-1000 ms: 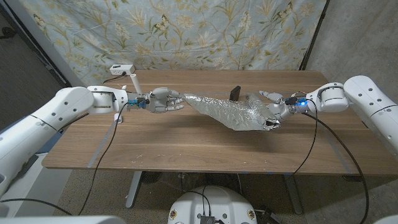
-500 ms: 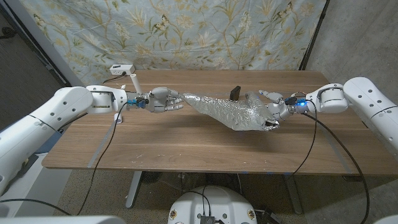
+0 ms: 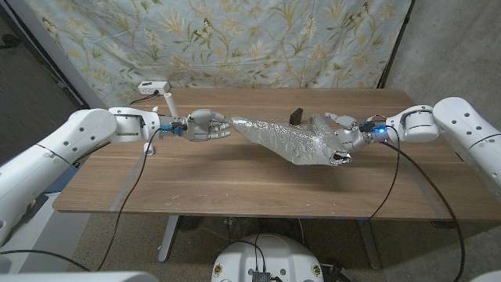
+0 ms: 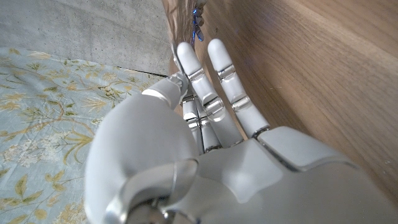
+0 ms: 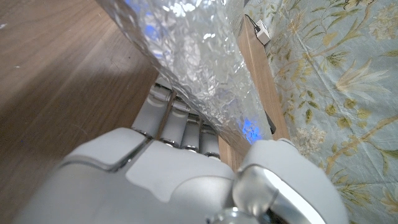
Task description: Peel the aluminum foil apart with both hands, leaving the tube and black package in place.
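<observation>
Stretching across the middle of the wooden table (image 3: 235,184), a crinkled sheet of aluminum foil (image 3: 286,139) runs from the robot's left hand (image 3: 207,125) to its right hand (image 3: 342,139). The left hand's fingertips (image 3: 225,127) meet the foil's narrow end, fingers held close together; whether they pinch it cannot be told. The right hand grips the wider end, the foil passing between thumb and fingers in the right wrist view (image 5: 193,56). A black package (image 3: 296,117) stands just behind the foil, and a white tube (image 3: 167,103) stands behind the left wrist.
</observation>
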Controlling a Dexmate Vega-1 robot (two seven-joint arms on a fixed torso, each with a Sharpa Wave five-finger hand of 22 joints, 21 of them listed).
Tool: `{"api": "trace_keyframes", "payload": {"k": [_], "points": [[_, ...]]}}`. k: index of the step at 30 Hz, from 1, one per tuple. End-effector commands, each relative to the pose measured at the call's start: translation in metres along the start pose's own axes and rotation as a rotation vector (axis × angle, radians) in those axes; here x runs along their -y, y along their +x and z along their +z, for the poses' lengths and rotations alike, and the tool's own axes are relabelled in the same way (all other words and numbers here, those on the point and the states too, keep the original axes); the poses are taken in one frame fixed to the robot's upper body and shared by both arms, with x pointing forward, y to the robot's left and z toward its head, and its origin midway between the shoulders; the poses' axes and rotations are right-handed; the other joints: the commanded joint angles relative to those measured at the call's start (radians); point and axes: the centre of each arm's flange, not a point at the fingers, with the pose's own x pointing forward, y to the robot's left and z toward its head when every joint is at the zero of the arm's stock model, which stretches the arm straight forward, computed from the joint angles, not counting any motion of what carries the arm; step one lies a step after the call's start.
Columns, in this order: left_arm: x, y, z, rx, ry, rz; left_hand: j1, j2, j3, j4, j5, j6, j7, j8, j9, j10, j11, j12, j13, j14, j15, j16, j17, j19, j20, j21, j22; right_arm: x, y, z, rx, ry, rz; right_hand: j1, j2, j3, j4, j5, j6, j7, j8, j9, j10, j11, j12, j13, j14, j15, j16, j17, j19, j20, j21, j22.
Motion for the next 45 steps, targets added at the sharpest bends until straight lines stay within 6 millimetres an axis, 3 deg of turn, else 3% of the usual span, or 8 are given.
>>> {"api": "trace_keyframes", "payload": {"k": [1,12,16,21,33,45], "points": [[0.0011,0.0029,-0.0011,0.001,-0.014,-0.002,-0.01,-0.001,-0.005,0.008,-0.004,-0.005,0.007,-0.004,0.0,0.027,-0.028,-0.007,-0.005,0.003,0.006,-0.004,0.004,-0.001,-0.001,0.008,0.001,0.0003,0.0007,0.0044,-0.001,-0.015,0.006,0.025,0.0,0.002,-0.012,0.004,-0.004,0.047,0.001,0.001,-0.009,-0.001,0.003,0.005,-0.003,-0.007,0.0,0.004,0.0,-0.002,-0.001,0.003],[0.0002,0.0072,-0.001,0.003,-0.023,-0.018,-0.165,-0.035,-0.052,0.068,-0.029,-0.099,0.015,-0.018,-0.029,-0.053,0.014,-0.133,-0.09,-0.063,0.041,-0.052,-0.047,-0.03,0.028,-0.011,-0.002,0.0025,0.0009,0.0092,-0.006,-0.024,0.005,0.05,0.004,0.005,-0.022,0.002,-0.003,0.048,0.002,0.002,-0.008,-0.001,0.005,0.006,-0.003,-0.007,-0.002,0.003,0.001,-0.001,-0.002,0.003],[0.0005,0.0094,-0.0008,0.002,-0.023,-0.025,-0.248,-0.048,-0.065,0.097,-0.051,-0.146,0.014,-0.016,-0.054,-0.081,0.036,-0.195,-0.13,-0.108,0.076,-0.092,-0.094,-0.048,0.047,-0.031,-0.002,0.0038,0.0008,0.0094,-0.004,-0.024,0.007,0.053,0.004,0.004,-0.023,0.001,-0.001,0.048,0.003,0.002,-0.009,-0.001,0.005,0.006,-0.003,-0.006,-0.002,0.003,0.001,-0.001,-0.003,0.003],[0.0,0.011,0.0001,-0.004,-0.015,-0.028,-0.289,-0.056,-0.071,0.108,-0.068,-0.175,0.006,-0.016,-0.07,-0.115,0.049,-0.236,-0.15,-0.135,0.091,-0.113,-0.117,-0.059,0.057,-0.044,-0.002,0.0064,0.0011,0.0086,-0.002,-0.021,0.007,0.056,0.004,0.003,-0.023,0.001,0.001,0.048,0.004,0.002,-0.009,0.0,0.005,0.006,-0.001,-0.005,-0.002,0.003,0.002,0.0,-0.004,0.003],[-0.0014,0.0118,0.0007,-0.007,-0.015,-0.055,-0.351,-0.073,-0.071,0.11,-0.108,-0.23,0.002,-0.012,-0.108,-0.141,0.062,-0.309,-0.192,-0.221,0.153,-0.158,-0.171,-0.087,0.081,-0.077,-0.002,0.005,0.0034,0.0105,0.013,-0.029,0.018,0.058,0.004,-0.001,-0.022,-0.001,0.005,0.048,0.005,0.003,-0.008,-0.001,0.006,0.005,-0.001,-0.006,-0.004,0.003,0.003,0.001,-0.005,0.003],[-0.0055,0.007,0.0016,-0.006,-0.003,-0.053,-0.373,-0.067,-0.061,0.105,-0.123,-0.242,0.004,-0.006,-0.131,-0.138,0.067,-0.341,-0.212,-0.242,0.166,-0.159,-0.197,-0.097,0.092,-0.095,-0.001,0.0018,0.0071,0.0078,0.014,-0.033,0.022,0.059,0.005,-0.006,-0.02,-0.003,0.009,0.048,0.007,0.004,-0.004,0.0,0.007,0.004,0.0,-0.006,-0.005,0.003,0.003,0.001,-0.006,0.003]]}}
